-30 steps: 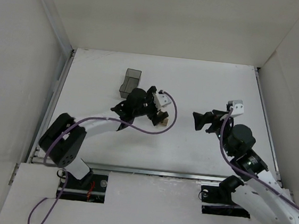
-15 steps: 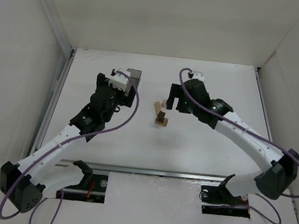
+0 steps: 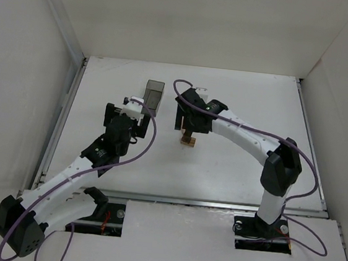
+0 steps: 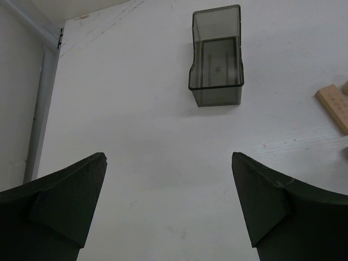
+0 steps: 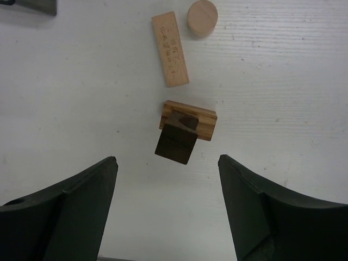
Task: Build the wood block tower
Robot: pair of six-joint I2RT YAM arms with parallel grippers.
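Overhead, right gripper (image 5: pixel 167 160) hangs released above the wood block tower (image 5: pixel 205 124); left gripper (image 4: pixel 168 157) released too.

Quick count. Wooden pieces on the desk (image 3: pixel 238 168): four in total.
- Light-tan rectangular blocks: two, a loose flat block (image 5: pixel 170 50) and a striped block (image 5: pixel 206 122).
- Dark brown block (image 5: pixel 175 142): one.
- Round wooden disc (image 5: pixel 202 17): one.

The left wrist view catches one tan block and slivers of two more pieces at its right edge; these are the same pieces, not extras.

Translucent grey bin (image 4: pixel 216 55): one.

Arms: two, the left arm (image 3: pixel 69 175) and the right arm (image 3: pixel 248 138).

Tools: two, the left tool (image 4: pixel 168 157) and the right tool (image 5: pixel 167 159). Each has two fingers, so four fingers in all.

Desk: one.
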